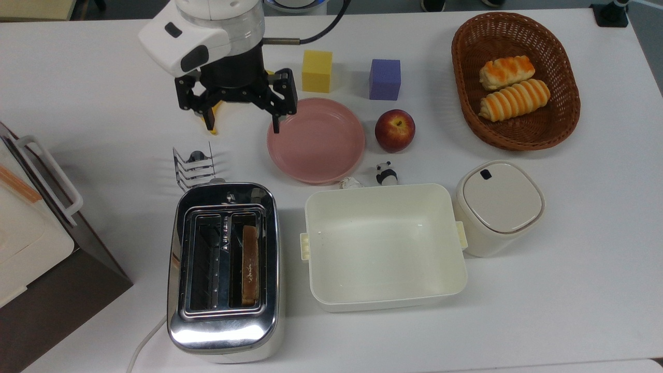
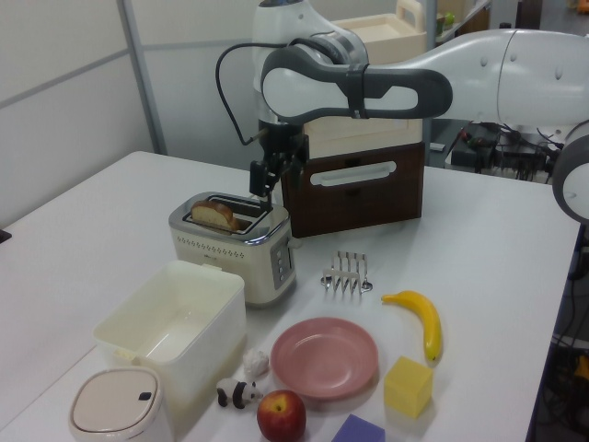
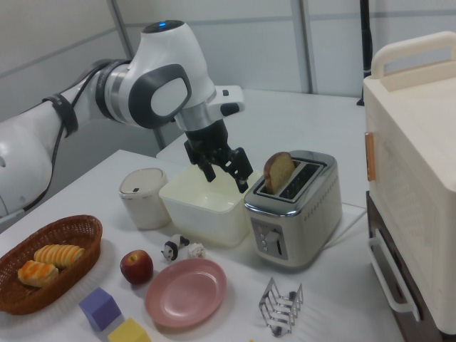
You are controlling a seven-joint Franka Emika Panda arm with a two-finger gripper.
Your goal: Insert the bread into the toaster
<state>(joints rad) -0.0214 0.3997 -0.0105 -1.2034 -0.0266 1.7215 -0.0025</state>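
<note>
Top view: the bread (image 1: 250, 264) stands on edge in one slot of the chrome toaster (image 1: 224, 331), lower left of the frame, in the slot nearer the cream tub (image 1: 384, 298). The gripper (image 1: 242, 124) hangs in the upper left of the frame with its fingers spread wide and nothing between them, over bare table between the banana tip (image 1: 211, 126) and the rim of the pink plate (image 1: 316, 173), well apart from the toaster.

Right view: the slice (image 3: 279, 172) rides high, its rounded top plainly proud of the slot in the toaster (image 3: 296, 221), leaning a little rather than sunk home (how deep it sits inside cannot be told). The open gripper (image 3: 224, 169) hovers at centre frame above the tub (image 3: 203, 206).

Left view: the bread (image 2: 217, 215) shows as a brown hump on the toaster (image 2: 235, 253) at left of centre, with the gripper (image 2: 268, 180) above and behind it.

The placing looks done, or close to it; the risks lie in what follows. A slice standing this tall could tip or be dragged out if the arm sweeps low over the toaster top. A descent where the gripper now hangs could clip the plate rim or the wire toast rack (image 1: 194, 167) just beside the toaster. Should the slice need pressing down, off-centre contact with its upper edge could crumple it or jam it against the slot guide.
</note>
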